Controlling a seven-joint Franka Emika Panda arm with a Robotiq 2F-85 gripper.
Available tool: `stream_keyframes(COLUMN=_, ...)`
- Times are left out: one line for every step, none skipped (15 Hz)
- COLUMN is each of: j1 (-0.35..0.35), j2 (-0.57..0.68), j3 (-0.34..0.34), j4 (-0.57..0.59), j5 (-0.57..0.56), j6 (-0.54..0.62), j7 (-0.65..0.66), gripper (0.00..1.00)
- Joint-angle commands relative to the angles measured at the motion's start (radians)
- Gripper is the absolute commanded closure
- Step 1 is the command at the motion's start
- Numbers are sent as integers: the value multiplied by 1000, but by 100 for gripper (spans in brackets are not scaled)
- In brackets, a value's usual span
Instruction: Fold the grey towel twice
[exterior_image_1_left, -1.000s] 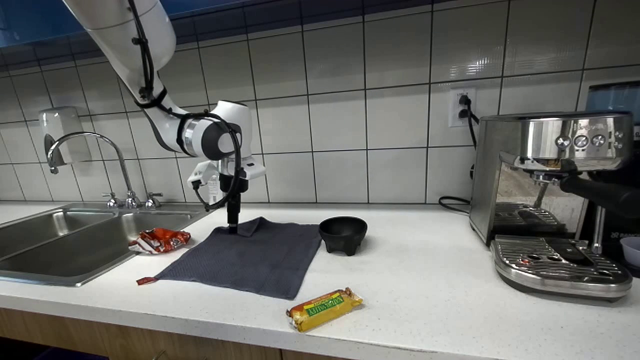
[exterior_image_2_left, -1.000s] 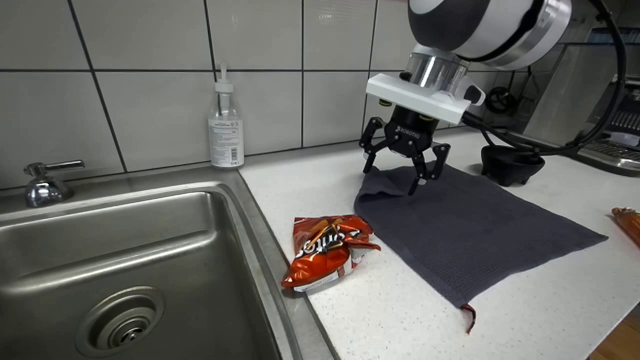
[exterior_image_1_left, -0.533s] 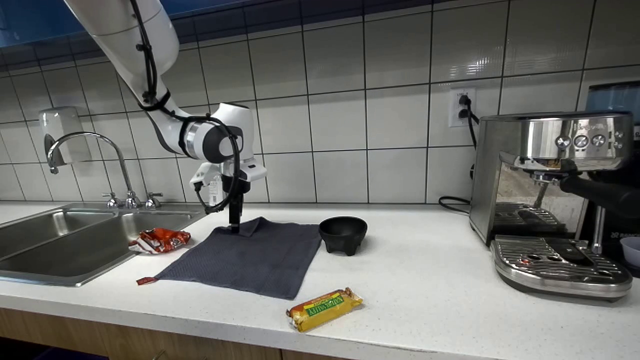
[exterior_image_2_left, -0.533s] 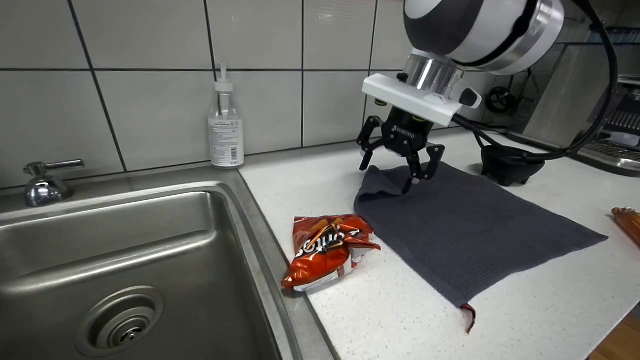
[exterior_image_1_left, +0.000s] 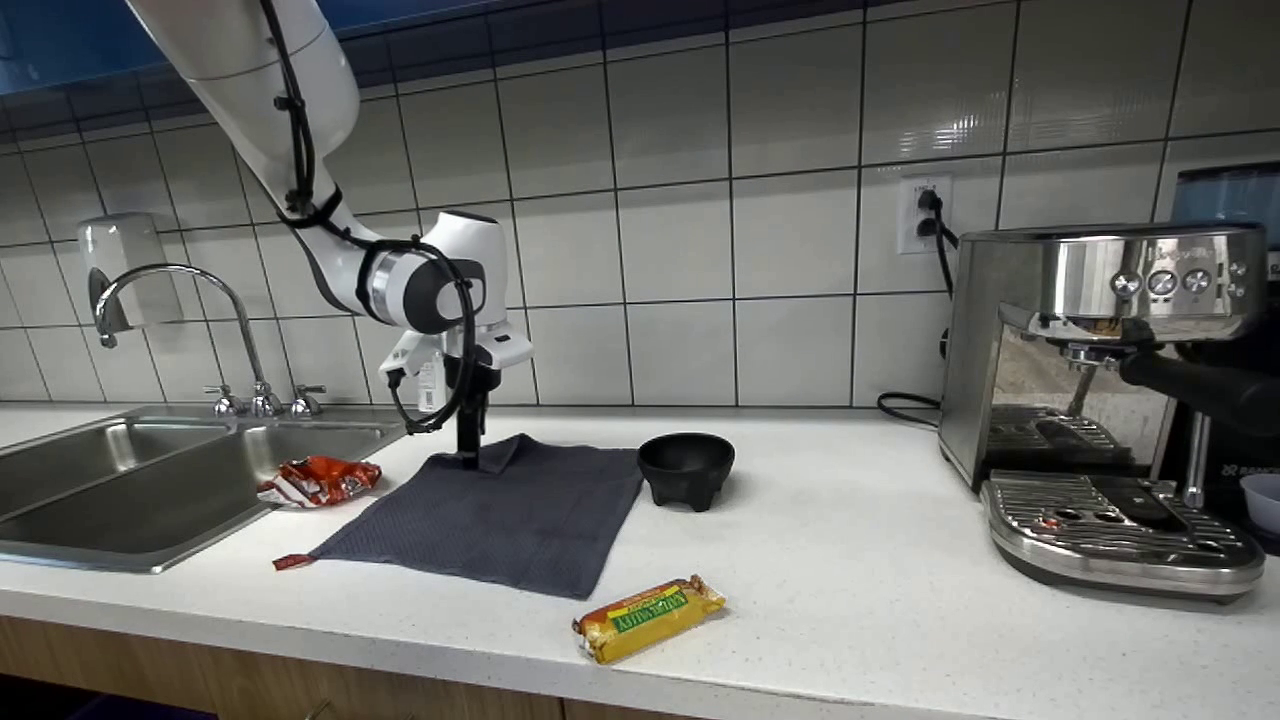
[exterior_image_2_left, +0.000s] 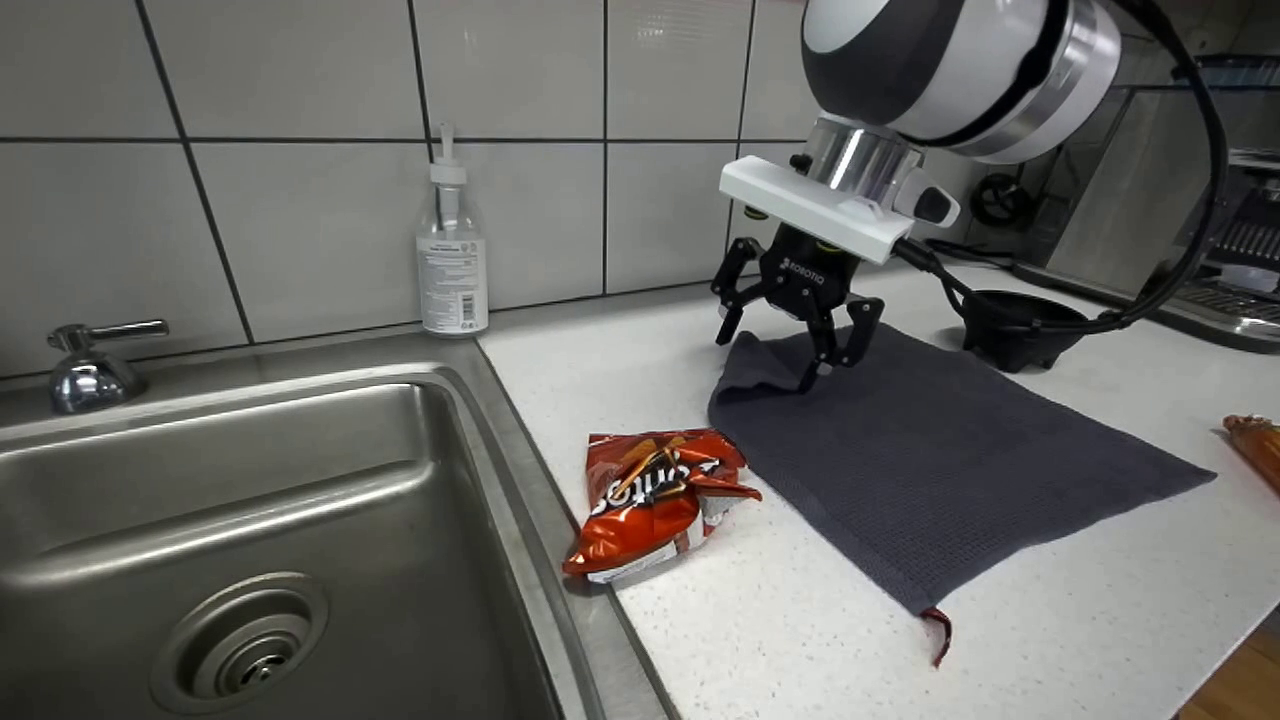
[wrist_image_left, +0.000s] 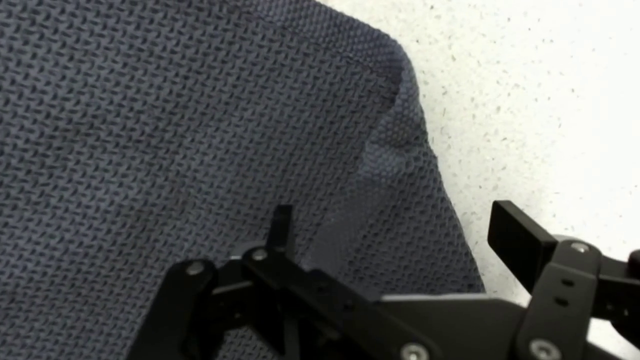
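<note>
The grey towel lies spread on the white counter, and it shows in both exterior views (exterior_image_1_left: 500, 530) (exterior_image_2_left: 950, 460) and in the wrist view (wrist_image_left: 175, 125). Its edge near the wall and sink is turned over on itself in a small fold. My gripper (exterior_image_2_left: 765, 362) points down at this folded edge and is open. In the wrist view the gripper (wrist_image_left: 392, 210) has one finger over the towel and the other beyond its edge, over bare counter. The folded strip lies between the fingers. I cannot tell whether the fingertips touch the cloth.
A red-orange packet (exterior_image_1_left: 318, 482) lies between the towel and the sink (exterior_image_2_left: 480, 480). A small black bowl (exterior_image_1_left: 686, 470) stands at the towel's other side. A yellow bar (exterior_image_1_left: 650, 620) lies near the front edge. A bottle (exterior_image_2_left: 453, 270) and coffee machine (exterior_image_1_left: 1100, 400) stand farther off.
My gripper has shifted slightly, with a small move toward the sink side in an exterior view, staying low over the folded edge. The fingers stay apart. The towel has not visibly moved.
</note>
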Motion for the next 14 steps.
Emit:
stream_keyframes(j1=16, j2=10, j3=-3, j4=4, j5=8, j6=26, j7=38, gripper=0)
stream_keyframes(j1=17, j2=13, j3=-3, j4=5, j5=8, j6=30, j7=41, gripper=0)
stream_keyframes(j1=19, j2=15, j3=-3, j4=6, j5=8, j6=34, j7=45, gripper=0)
stream_keyframes(j1=20, j2=19, j3=-3, j4=8, j5=9, j6=37, j7=50, gripper=0)
stream_keyframes(j1=21, j2=22, j3=-4, j4=10, j5=8, j6=41, j7=56, gripper=0)
stream_keyframes(j1=21, j2=24, j3=-3, j4=11, j5=9, j6=46, j7=59, gripper=0)
stream_keyframes(j1=21, j2=27, j3=-3, j4=12, j5=9, j6=54, j7=63, gripper=0)
stream_keyframes(j1=21, j2=29, j3=-3, j4=13, j5=9, j6=58, j7=66, gripper=0)
stream_keyframes(j1=20, j2=30, j3=-2, j4=13, j5=10, j6=61, j7=68, gripper=0)
stream_keyframes(j1=20, j2=29, j3=-1, j4=12, j5=10, j6=63, j7=67, gripper=0)
stream_keyframes(j1=19, j2=28, j3=0, j4=11, j5=10, j6=64, j7=67, gripper=0)
stream_keyframes(j1=19, j2=26, j3=0, j4=9, j5=10, j6=66, j7=65, gripper=0)
stream_keyframes(j1=20, j2=26, j3=0, j4=9, j5=9, j6=68, j7=66, gripper=0)
stream_keyframes(j1=22, j2=26, j3=-1, j4=9, j5=7, j6=69, j7=67, gripper=0)
